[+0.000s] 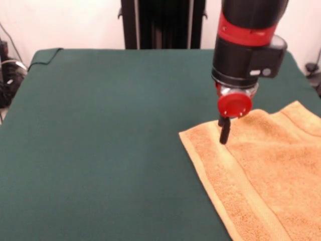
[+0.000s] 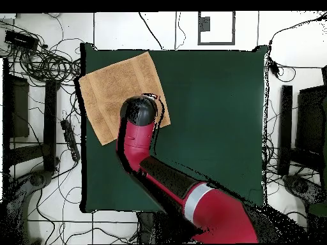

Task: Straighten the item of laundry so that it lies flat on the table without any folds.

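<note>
Towel point(image 1: 266, 175) first, nearest your front camera: it spreads across the right side of the table point(image 1: 100, 150), running off the picture at the bottom and the right, so you can't check those edges from here. It looks mostly flat, with a woven band along its left edge and another near the far right corner. Overhead, it sits by one corner of the green cloth, turned a little askew, with its outer edge reaching the table's rim.

Moving back, the gripper point(image 1: 224, 131) comes down over the towel's far corner, black tips hovering above the cloth just inside the edge. You likely have it there because a corner is the natural place to tug the cloth square and smooth. The fingers are spread, not pinching terry, though from above the arm covers that corner completely.

Beyond that, green cloth runs back to the pedestal point(image 1: 163, 22). No white tag shows in either view, and a fold under the arm could be hidden.
</note>
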You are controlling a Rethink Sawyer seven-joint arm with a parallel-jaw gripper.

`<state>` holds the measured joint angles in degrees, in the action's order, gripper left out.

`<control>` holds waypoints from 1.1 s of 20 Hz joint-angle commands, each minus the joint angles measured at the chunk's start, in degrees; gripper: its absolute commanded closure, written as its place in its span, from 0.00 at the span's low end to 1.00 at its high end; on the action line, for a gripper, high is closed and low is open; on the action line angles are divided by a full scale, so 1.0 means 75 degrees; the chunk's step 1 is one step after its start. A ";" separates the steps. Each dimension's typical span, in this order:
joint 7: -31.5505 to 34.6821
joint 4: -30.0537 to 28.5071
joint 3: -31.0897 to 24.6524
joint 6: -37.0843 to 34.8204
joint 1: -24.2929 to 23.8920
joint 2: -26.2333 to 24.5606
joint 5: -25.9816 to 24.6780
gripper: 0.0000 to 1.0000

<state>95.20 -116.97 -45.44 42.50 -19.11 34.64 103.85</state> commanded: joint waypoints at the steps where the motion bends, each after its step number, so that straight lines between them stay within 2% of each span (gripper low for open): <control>1: -0.2574 0.0933 -0.0512 0.1137 0.0078 -0.1206 0.0837 0.00; 5: -0.2863 0.1128 -0.0808 0.1597 -0.0069 -0.1558 0.1252 0.00; 8: -0.3064 0.0842 -0.1092 0.1654 -0.0300 -0.1435 0.1520 0.00; 11: -0.3346 0.0307 -0.2017 0.1760 -0.0917 -0.1242 0.2479 0.00; 13: -0.3247 0.0059 -0.2459 0.1765 -0.1203 -0.1360 0.2882 0.00; 17: -0.2675 -0.0325 -0.2125 0.1496 -0.1111 -0.1468 0.2435 0.00; 20: -0.2585 -0.0959 -0.2317 0.1359 -0.1349 -0.1084 0.2649 0.00; 22: -0.2715 -0.1538 -0.2818 0.1431 -0.1689 -0.0543 0.3279 0.00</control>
<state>88.87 -117.50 -59.96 52.97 -31.18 27.77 120.30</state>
